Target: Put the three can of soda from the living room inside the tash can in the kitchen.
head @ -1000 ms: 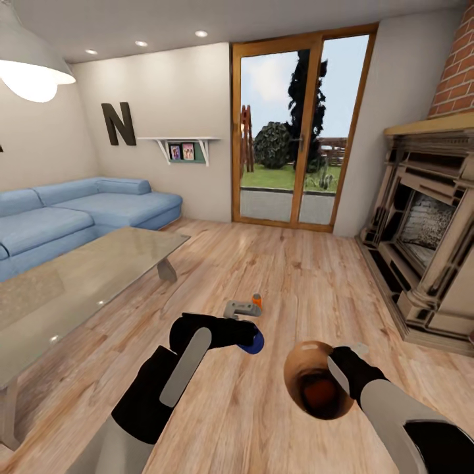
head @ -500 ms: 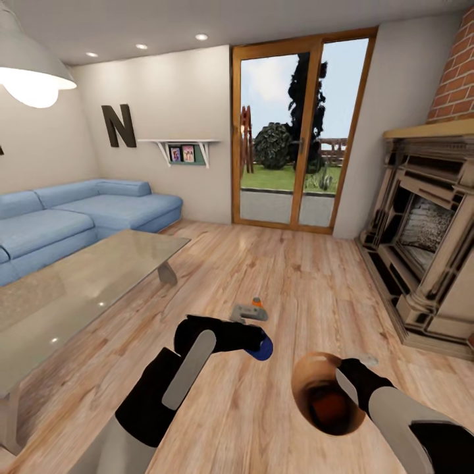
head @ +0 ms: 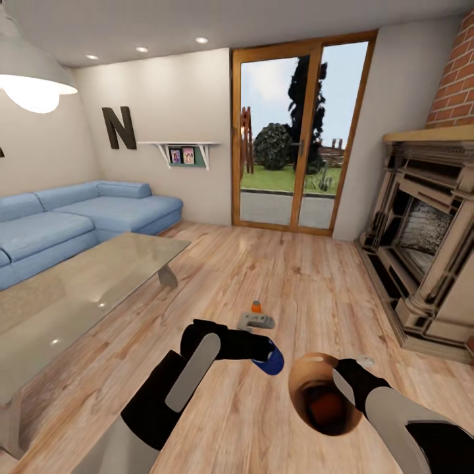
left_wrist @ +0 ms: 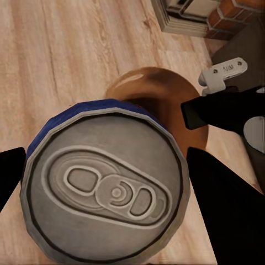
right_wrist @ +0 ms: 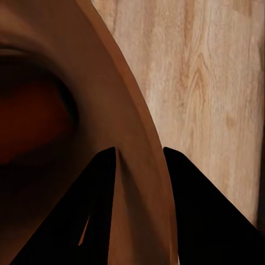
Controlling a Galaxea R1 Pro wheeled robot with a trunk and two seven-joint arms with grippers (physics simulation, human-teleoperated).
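Left gripper (head: 268, 359): clamped on blue soda can (head: 272, 362), held above plank floor (head: 289, 276), just beside bucket.
Right gripper (head: 342, 388): pinching rim of trash bucket (head: 309, 382); reddish can (head: 322, 407) inside.
Orange can (head: 256, 306): upright on floor, behind grey object (head: 256, 321).

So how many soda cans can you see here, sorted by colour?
Blue can: 1, in the left gripper
Orange can: 1, on the floor
Reddish can: 1, inside the bin in the right gripper
Total: 3
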